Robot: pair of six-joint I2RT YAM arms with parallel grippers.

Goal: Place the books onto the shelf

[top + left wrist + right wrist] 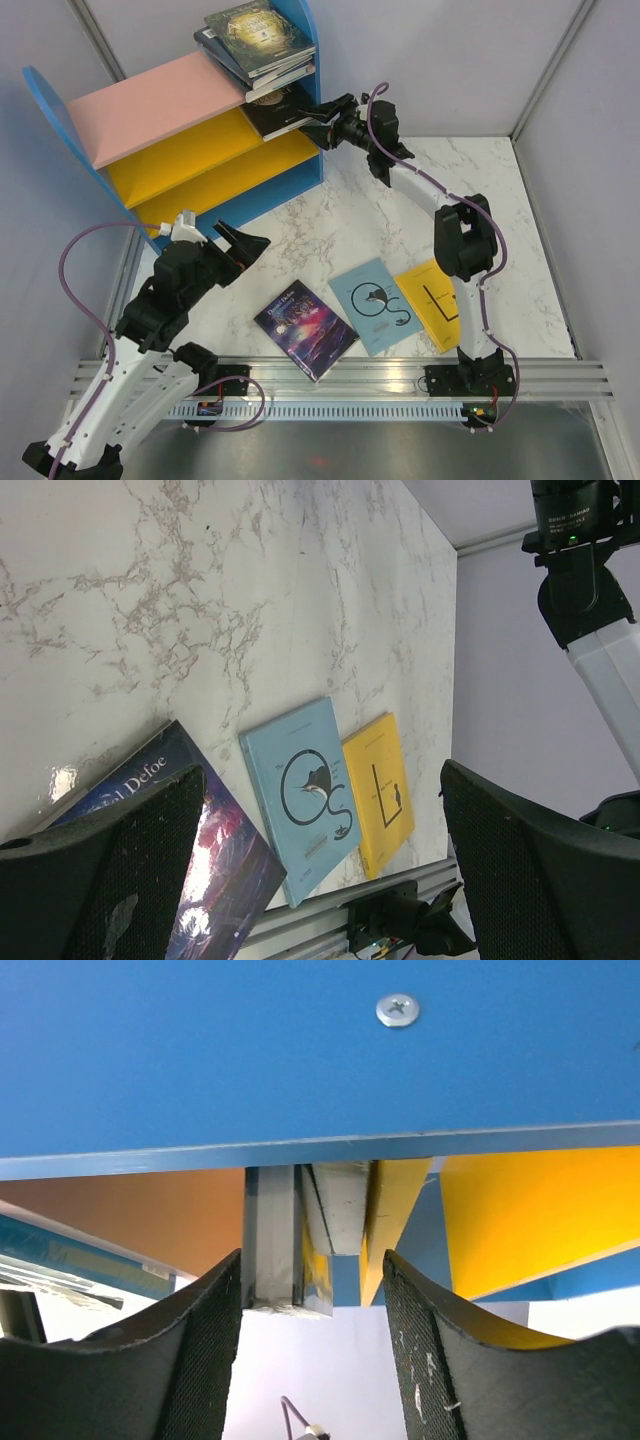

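Observation:
The shelf [150, 105] stands at the back left, with blue sides, a pink top and two yellow boards. Several books [258, 40] are stacked on its pink top at the right end. A black book [278, 116] lies on the upper yellow board. My right gripper [322, 112] is at that book's outer edge, open; in the right wrist view the book's grey edge [270, 1230] sits between the parted fingers of the right gripper [312, 1285], under the blue side panel [300, 1060]. My left gripper [240, 245] hangs open and empty over the table.
Three books lie flat near the table's front edge: a navy-purple one [305, 328], a pale blue one [377, 303] and a yellow one [432, 300], part of it under the right arm. The left wrist view shows the same pale blue book [300, 790] and yellow book [380, 790].

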